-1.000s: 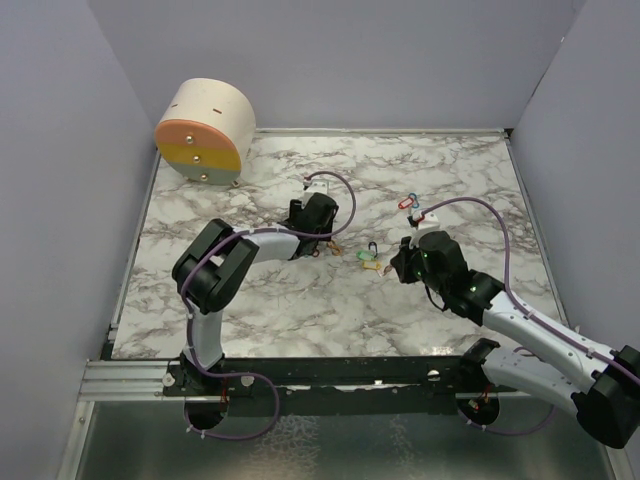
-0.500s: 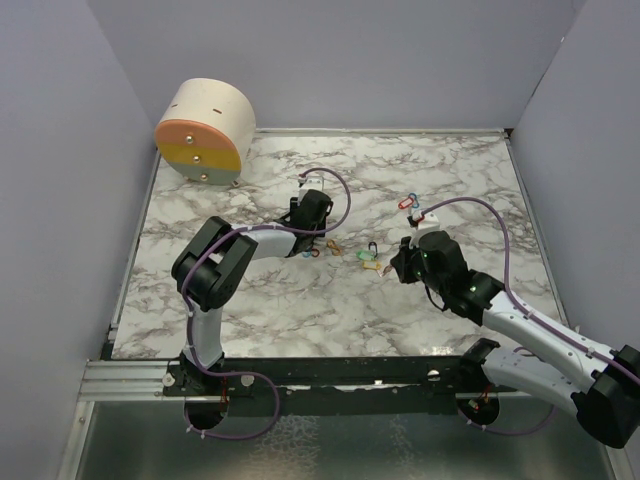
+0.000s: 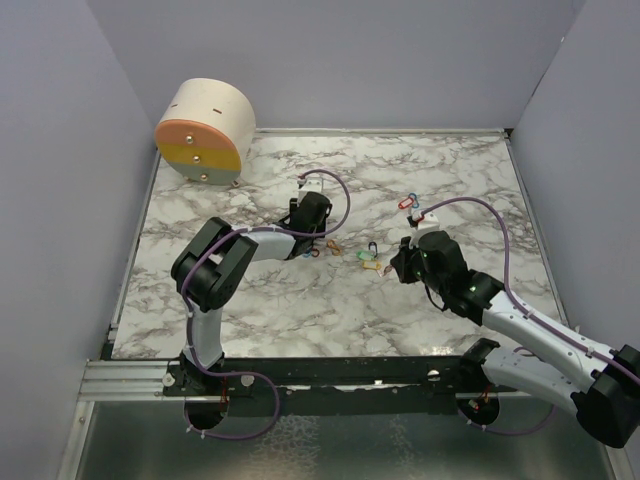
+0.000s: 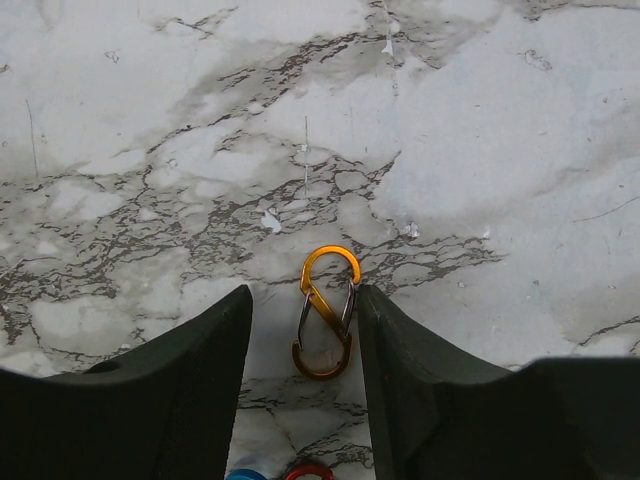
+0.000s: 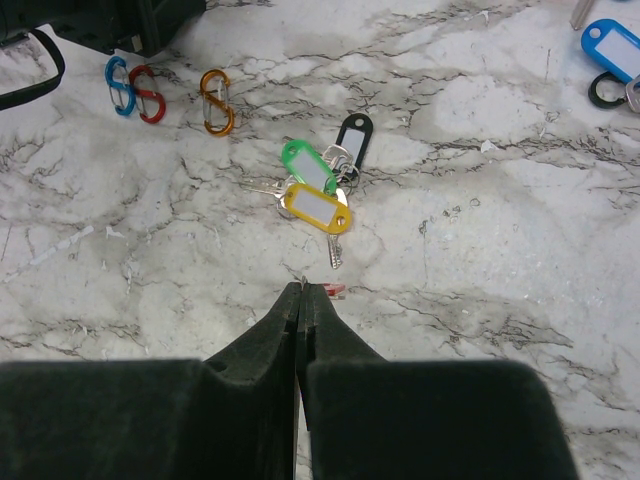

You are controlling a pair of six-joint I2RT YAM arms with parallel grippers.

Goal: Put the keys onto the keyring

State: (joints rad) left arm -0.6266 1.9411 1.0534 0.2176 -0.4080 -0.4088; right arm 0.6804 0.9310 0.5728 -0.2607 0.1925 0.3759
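The orange S-shaped metal clip (image 4: 326, 312) is lying between the spread fingers of the left gripper (image 4: 303, 300). The small silver keys with green, yellow and black plastic tags (image 5: 318, 185) are lying at twelve o'clock from the right gripper (image 5: 302, 292), its fingers pressing together. The left gripper is sitting slightly nearer eleven o'clock than a second ago.
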